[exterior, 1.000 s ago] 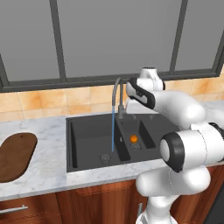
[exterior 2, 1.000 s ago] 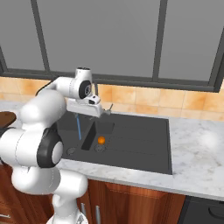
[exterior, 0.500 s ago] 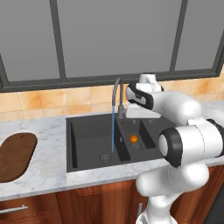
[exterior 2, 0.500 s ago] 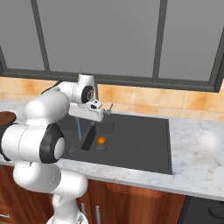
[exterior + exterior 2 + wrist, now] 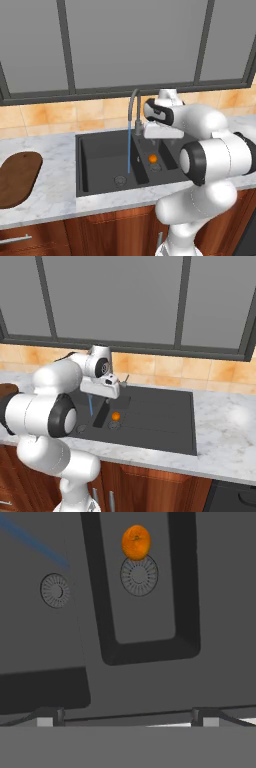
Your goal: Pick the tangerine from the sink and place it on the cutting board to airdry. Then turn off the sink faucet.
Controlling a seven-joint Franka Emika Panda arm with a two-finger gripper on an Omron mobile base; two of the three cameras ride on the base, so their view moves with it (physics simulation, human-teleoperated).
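Hand view first, since it looks straight down past the gripper (image 5: pixel 125 718): its two dark finger tips stand spread as wide as they go, with nothing between them, hanging over the matte black double-basin sink (image 5: pixel 145 677). Further along sits the small round bright-orange tangerine (image 5: pixel 136 542), in the smaller basin, touching the rim of that basin's round drain (image 5: pixel 139 575).

My guess on handling: light, a bit soft and probably wet, so slippery skin. I'd come straight down and pinch it across its widest middle, gently, because a hard squeeze could bruise it or pop it out sideways. It's round, so it'll likely roll if nudged off-centre, and the basin walls are close, so watch finger clearance.

From the left base view, the tall thin grey metal gooseneck faucet (image 5: pixel 132 107) is beside the hand, with a thin blue stream of water (image 5: pixel 129 152) falling into the big basin. The dark brown wooden cutting board (image 5: pixel 17 177) lies well apart, on the marble counter (image 5: pixel 55 200) at the far left.
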